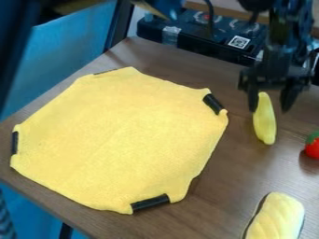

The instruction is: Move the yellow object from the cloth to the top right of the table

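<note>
Claw [272, 100] wide open, empty, at the upper end of the yellow object [265, 123], off the cloth [118, 140]; I should retract vertically, avoiding contact.

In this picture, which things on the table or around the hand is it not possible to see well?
All in the camera view:
- Red fruit: its right side is cut off by the right edge.
- Pale yellow piece: its near end is cut off by the lower edge.
- Whether the hand touches the long yellow object: too blurred to tell.
</note>
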### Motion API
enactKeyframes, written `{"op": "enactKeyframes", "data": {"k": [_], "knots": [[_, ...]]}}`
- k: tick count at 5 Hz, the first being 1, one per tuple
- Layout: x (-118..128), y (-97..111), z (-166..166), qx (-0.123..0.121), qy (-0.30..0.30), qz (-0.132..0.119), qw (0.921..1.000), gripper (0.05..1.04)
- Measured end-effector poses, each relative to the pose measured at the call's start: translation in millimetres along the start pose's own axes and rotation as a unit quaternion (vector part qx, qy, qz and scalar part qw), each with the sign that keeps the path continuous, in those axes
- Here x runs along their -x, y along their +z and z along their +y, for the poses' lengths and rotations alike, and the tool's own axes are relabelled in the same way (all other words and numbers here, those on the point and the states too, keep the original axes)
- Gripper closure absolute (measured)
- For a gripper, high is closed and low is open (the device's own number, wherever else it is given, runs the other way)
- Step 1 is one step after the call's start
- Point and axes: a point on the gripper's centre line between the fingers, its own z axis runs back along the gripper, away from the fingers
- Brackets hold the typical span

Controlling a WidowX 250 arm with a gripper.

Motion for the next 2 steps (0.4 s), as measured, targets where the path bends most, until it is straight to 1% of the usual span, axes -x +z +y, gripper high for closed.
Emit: {"op": "enactKeyframes", "data": {"k": [1,2], "knots": [[5,41,-1,0.039,-0.010,-0.021,0.9990,0.080],[13,110,18,0.088,-0.027,-0.060,0.9940,0.083]]}}
